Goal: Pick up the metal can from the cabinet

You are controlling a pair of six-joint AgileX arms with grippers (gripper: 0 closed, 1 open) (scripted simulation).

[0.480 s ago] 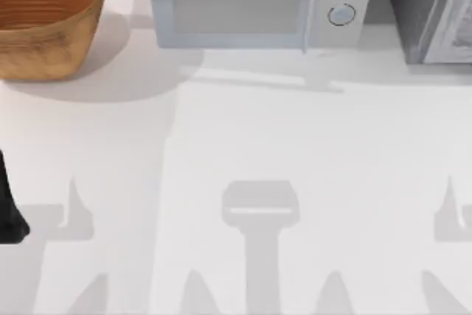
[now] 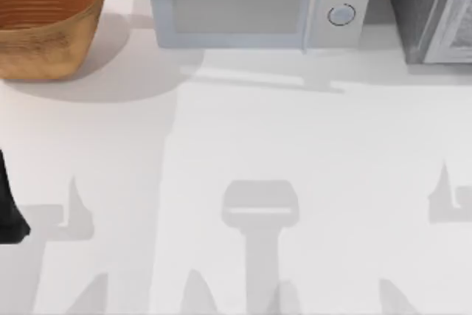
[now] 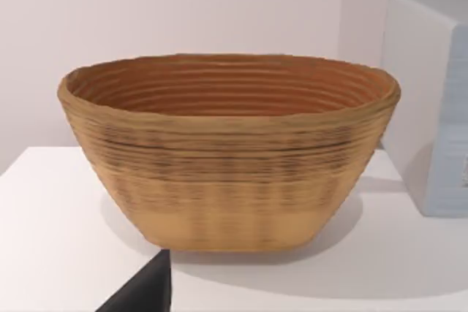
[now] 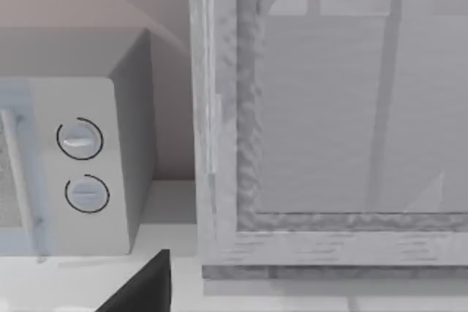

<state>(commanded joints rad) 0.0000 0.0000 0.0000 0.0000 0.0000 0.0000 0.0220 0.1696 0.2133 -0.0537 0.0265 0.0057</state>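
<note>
Shift since a moment ago: the right arm's shadow [image 2: 446,201] on the table [image 2: 295,145] has slid toward the cabinet, and the shadow streaks along the near edge have slid toward the table's left. Nothing else has stirred.
Metal can: hidden. I judge it sits inside the cabinet [image 4: 329,107], behind the closed, ripple-framed door at the table's far right corner.
Can's look: nothing to go on yet, neither its colour, its top, nor whether it stands upright.
Cabinet door: pale panel in a textured grey frame, and I make out no handle on it.
Right gripper [image 4: 142,290]: facing the door, still well short of it, with the microwave's two knobs off to one side. Released or clenched, I cannot tell.
Risk, door: with the door closed, a reach for the can would strike the panel, so the door must be opened first.
Risk, blind reach: with the can unseen, a grasp aimed by guess could tip it or shove it deeper.
Risk, neighbour: the microwave [image 2: 251,5] stands just beside the cabinet, so a wide swing could clip it.
Left gripper [image 3: 142,290]: parked at the table's left, facing the woven basket [image 3: 227,166]. Its grip I cannot tell either.
</note>
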